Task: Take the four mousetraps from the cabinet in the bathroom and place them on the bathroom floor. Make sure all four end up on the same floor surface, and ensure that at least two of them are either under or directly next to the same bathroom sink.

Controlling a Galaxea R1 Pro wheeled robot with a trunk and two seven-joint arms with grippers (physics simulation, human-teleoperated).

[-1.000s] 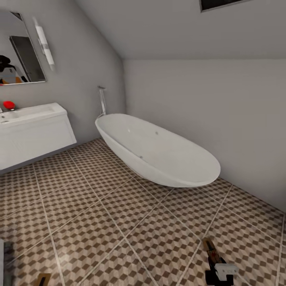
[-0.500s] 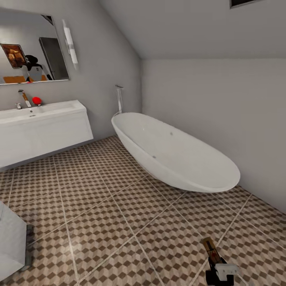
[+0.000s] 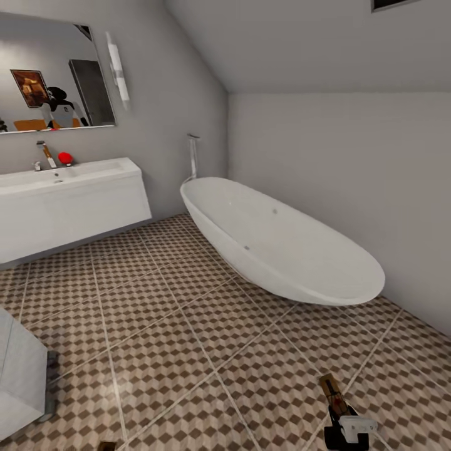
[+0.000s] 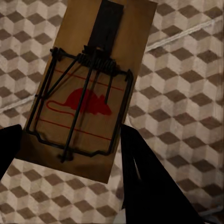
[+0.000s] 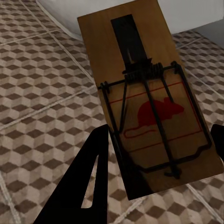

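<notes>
Mousetraps: two — flat tan wooden boards, dark wire, red mouse print.
Left gripper (image 4: 70, 144): clamped on one mousetrap (image 4: 86, 88), between fingers.
Right gripper (image 5: 161, 154): pinching other mousetrap (image 5: 147, 100).
Floor (image 3: 188, 326): cube-patterned tiles.

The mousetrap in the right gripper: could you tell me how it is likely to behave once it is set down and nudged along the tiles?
The mousetrap looks like a flat, stiff wooden board, so it should probably lie steady and slide, not roll or tip. It seems light for its size. Its wire spring parts look sturdy and should sit on top, clear of the pale grout lines of the bathroom floor.
</notes>
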